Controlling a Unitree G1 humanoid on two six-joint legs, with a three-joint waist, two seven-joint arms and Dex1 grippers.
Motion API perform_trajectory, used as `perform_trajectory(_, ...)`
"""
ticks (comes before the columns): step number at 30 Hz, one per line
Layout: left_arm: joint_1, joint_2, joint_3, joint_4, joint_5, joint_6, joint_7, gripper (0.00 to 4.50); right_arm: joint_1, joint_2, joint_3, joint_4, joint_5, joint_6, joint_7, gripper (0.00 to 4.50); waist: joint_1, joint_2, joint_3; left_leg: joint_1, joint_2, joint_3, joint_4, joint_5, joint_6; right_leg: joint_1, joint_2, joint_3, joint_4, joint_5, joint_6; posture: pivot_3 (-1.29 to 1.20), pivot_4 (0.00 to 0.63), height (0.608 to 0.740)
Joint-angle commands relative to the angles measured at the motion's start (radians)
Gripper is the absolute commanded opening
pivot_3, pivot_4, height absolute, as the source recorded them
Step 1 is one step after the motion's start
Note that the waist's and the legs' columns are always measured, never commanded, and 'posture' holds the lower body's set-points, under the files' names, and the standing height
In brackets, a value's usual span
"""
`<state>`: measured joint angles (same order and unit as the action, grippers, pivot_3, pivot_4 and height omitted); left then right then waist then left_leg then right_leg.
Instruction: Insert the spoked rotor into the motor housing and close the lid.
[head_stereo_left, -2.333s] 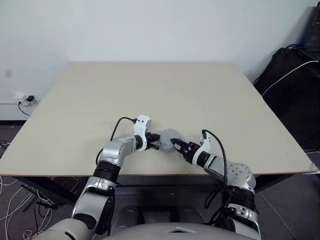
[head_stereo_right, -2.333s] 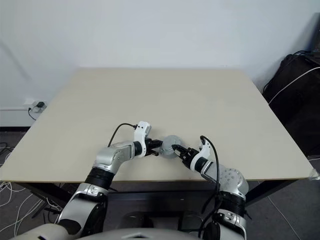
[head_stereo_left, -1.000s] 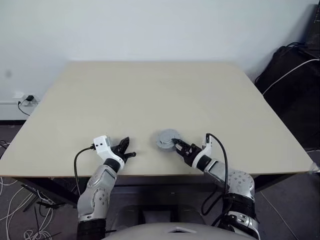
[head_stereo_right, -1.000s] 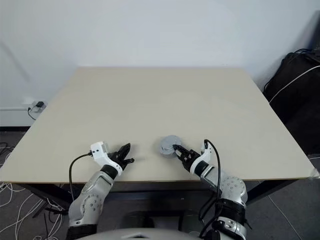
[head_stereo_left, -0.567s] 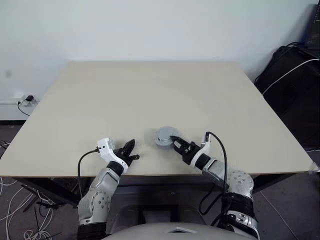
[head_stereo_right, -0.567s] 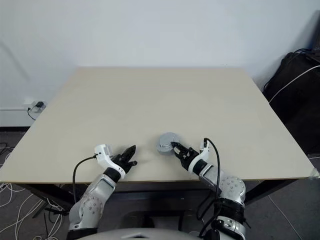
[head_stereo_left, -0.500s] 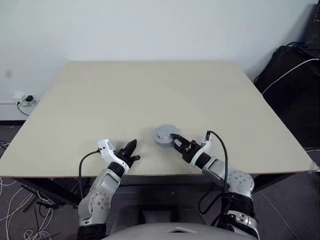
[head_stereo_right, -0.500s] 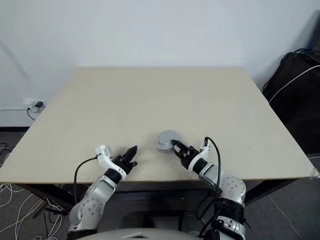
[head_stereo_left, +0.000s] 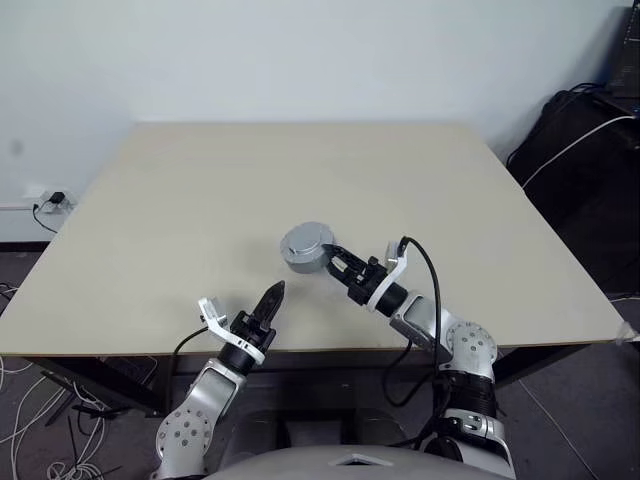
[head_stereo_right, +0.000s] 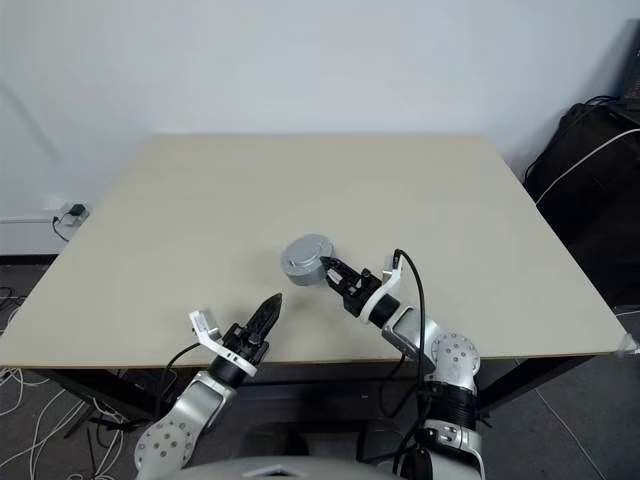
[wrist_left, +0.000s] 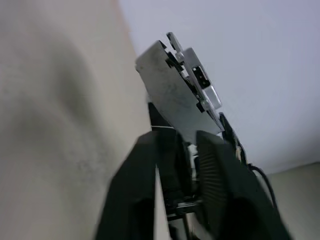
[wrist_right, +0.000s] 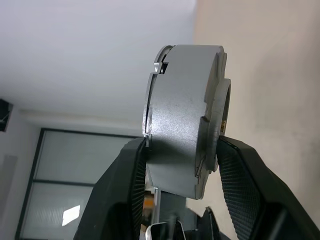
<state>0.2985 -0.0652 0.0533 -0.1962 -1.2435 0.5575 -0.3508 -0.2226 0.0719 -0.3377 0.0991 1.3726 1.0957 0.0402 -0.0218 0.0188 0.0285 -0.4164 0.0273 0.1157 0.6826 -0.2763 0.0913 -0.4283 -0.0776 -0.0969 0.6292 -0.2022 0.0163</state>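
Housing (head_stereo_left: 304, 247) now off beige table (head_stereo_left: 200, 200)

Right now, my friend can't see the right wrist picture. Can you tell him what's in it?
The right gripper pinches a round grey metal motor edge-on between two black fingers, above the pale beige table. A seam runs round the assembled motor, and a white wall lies behind it.

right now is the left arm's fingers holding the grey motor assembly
No, the grey motor assembly is clamped between the right gripper's fingers above the table, while the left gripper is apart from it and holds nothing.
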Motion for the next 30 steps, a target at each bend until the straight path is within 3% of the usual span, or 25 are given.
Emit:
perform_trajectory(1,0.005,-0.122,-0.020,-0.035,-0.058,-0.024,-0.021,2.93,-0.030,0.033,0.013,-0.052,0.073,-0.008,0.008,2.10,0.000,0.000,0.000,0.000,0.000,0.000,0.000,0.000,0.000,0.000,0.000,0.000,0.000,0.000,0.000,0.00,0.000,0.740)
perform_trajectory(6,0.017,-0.129,-0.030,-0.029,-0.082,-0.060,-0.016,4.46,-0.032,0.013,0.016,-0.049,0.087,-0.009,0.001,2.10,0.000,0.000,0.000,0.000,0.000,0.000,0.000,0.000,0.000,0.000,0.001,0.000,0.000,0.000,0.000,0.00,0.000,0.740)
perform_trajectory(30,-0.003,-0.127,-0.060,0.029,-0.178,-0.069,-0.015,4.46,0.035,-0.061,0.090,-0.084,0.244,0.071,-0.015,2.10,0.000,0.000,0.000,0.000,0.000,0.001,0.000,0.000,0.001,0.000,0.001,0.000,-0.001,0.000,0.001,0.00,0.000,0.740)
